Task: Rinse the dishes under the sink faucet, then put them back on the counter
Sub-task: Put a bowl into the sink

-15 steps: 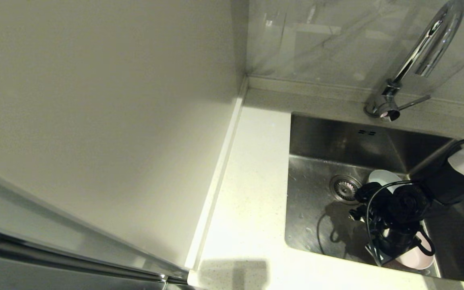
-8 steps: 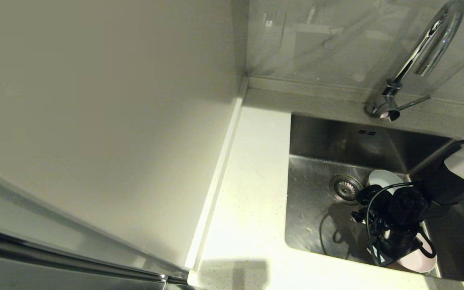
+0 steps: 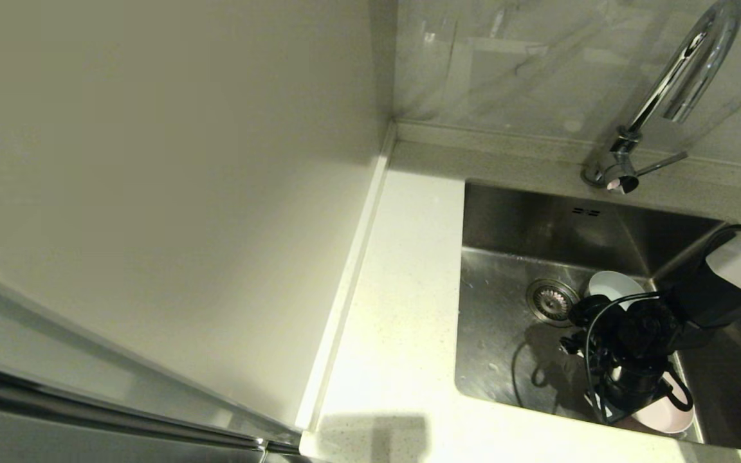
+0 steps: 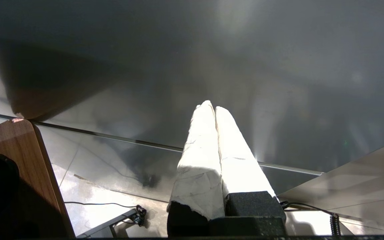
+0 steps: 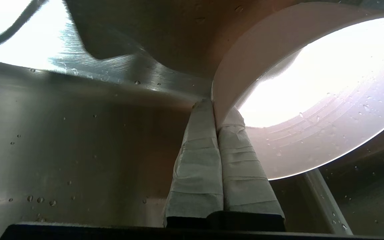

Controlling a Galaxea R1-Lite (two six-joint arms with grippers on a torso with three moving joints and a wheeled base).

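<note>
Desk [image 3: 402,308]: white, left of sink [image 3: 512,334].
Pale pink bowl [image 5: 312,110]: near right part of sink, wet, its rim clamped between the tape-wrapped fingers of the right hand [image 5: 217,108].
White bowl [image 3: 608,281]: beyond, by the drain.
Faucet [image 3: 666,90]: far edge.
Left hand [image 4: 212,108]: fingers together, empty, away from sink.
</note>
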